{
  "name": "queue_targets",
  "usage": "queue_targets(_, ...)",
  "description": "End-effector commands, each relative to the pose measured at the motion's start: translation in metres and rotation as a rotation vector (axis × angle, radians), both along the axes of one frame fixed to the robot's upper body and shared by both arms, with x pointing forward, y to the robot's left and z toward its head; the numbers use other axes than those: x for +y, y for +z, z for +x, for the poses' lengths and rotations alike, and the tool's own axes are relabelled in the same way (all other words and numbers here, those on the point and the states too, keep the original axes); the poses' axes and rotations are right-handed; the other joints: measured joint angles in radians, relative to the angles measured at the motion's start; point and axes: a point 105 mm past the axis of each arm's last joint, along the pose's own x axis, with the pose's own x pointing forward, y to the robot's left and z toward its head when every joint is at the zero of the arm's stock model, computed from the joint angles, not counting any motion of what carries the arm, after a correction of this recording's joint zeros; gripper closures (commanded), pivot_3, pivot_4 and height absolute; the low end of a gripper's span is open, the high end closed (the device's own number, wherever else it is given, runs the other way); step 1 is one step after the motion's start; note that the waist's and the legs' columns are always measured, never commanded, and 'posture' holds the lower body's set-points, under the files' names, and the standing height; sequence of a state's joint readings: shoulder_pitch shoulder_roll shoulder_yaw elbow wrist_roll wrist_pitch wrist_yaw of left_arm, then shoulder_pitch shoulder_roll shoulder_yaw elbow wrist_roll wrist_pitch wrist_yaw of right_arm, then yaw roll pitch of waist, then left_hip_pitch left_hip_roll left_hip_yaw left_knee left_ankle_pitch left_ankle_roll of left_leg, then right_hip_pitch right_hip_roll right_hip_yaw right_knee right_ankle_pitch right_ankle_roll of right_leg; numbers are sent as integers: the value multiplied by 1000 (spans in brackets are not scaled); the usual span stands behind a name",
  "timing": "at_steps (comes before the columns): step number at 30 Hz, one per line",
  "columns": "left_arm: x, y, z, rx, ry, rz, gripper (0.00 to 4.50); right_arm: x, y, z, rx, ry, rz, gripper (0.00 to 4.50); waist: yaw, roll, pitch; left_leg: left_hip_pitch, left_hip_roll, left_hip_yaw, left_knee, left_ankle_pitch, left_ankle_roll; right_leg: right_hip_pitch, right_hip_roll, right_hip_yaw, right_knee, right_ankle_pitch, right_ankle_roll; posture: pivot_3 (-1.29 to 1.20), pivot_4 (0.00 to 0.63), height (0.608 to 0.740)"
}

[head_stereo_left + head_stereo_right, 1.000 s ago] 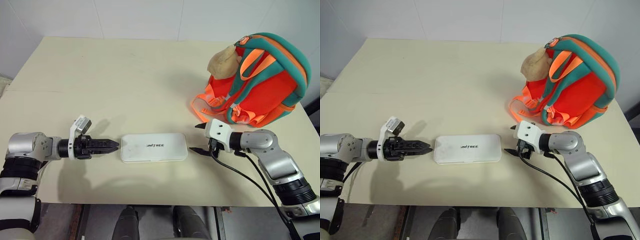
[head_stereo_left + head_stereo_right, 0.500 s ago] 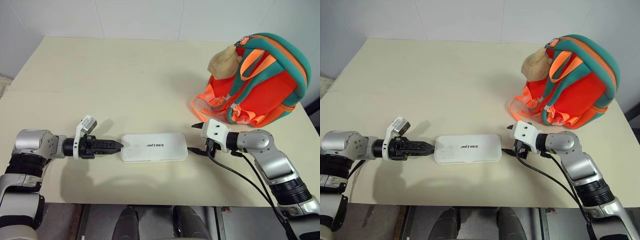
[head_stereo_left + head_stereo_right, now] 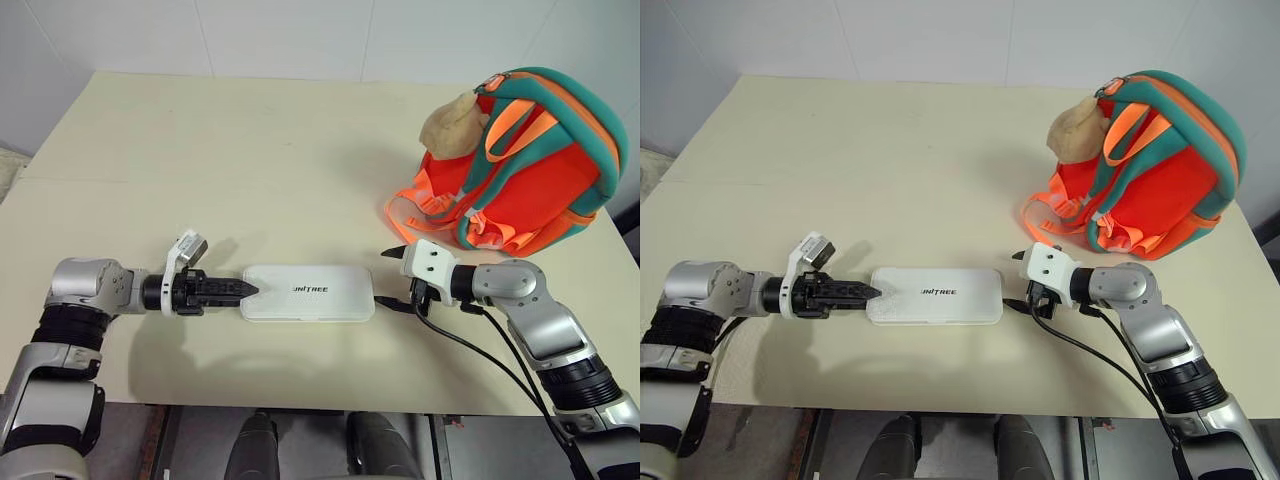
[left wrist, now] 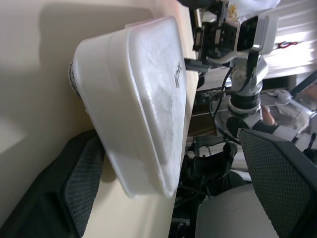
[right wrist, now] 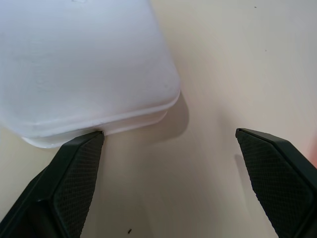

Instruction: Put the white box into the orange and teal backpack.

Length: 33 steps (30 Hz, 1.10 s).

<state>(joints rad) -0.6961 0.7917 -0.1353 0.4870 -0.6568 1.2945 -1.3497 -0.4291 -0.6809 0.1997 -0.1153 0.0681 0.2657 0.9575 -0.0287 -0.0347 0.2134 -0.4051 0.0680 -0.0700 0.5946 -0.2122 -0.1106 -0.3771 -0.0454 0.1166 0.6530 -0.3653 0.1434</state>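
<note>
1. Beside the white box (image 3: pixel 308 293), at each short end, you have a gripper waiting: the left gripper (image 3: pixel 238 291) is at the end away from the orange and teal backpack (image 3: pixel 530 165), and the right gripper (image 3: pixel 393 277) is at the end nearer it. The box lies flat on the table (image 3: pixel 250 160), lettering up.
2. Both sets of jaws stand wide and hold nothing. In the left wrist view the box's end sits between the left fingers (image 4: pixel 81 181). In the right wrist view only a corner of the box comes near one of the right fingers (image 5: pixel 74 173), so that gripper looks off-centre.
3. To do this step well, I judge you should centre the right gripper on the box's end before any squeeze, so both arms press along the same line.
4. Bring the two arms in together and evenly. A push from one side alone would probably slide the box across the smooth table.
5. The box looks smooth and hard, so expect it to slip if the grip is shallow. Lift it level.
6. The backpack stands well apart from the box, beyond the right gripper, with a tan plush toy (image 3: pixel 450 127) hanging on the side towards the box and orange straps (image 3: pixel 420 210) trailing on the table.
7. You cannot tell from these views whether the backpack is open or what it holds; no opening faces the camera. The box is clearly shorter than the backpack.
</note>
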Motion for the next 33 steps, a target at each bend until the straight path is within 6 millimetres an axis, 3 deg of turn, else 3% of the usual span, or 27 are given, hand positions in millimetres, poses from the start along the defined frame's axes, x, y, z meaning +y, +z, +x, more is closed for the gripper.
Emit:
queue_targets(1,0,1,6,-19,9,-1,23,5,9,-5,-33,26,11,0,0,0,0,0,0,0,0,0,0,0,0,0,0,0,0,0,150,740)
queue_targets(14,0,-2,14,-22,-30,-1,23,2,8,-6,-30,21,9,0,0,0,0,0,0,0,0,0,0,0,0,0,0,0,0,0,150,740)
queue_targets(17,-3,-1,13,-30,-67,-6,608,3,9,-6,-31,20,10,0,0,0,0,0,0,0,0,0,0,0,0,0,0,0,0,0,150,740)
queue_targets(25,-13,-1,19,-39,-93,-12,3047,2,10,-7,-34,11,12,0,1,0,0,0,0,0,-1,0,0,0,0,0,0,0,0,0,150,740)
queue_targets(33,-16,7,24,-91,-83,-58,3169,2,14,-5,-48,0,22,0,-1,0,0,0,0,-1,1,0,0,1,0,0,0,0,1,0,150,740)
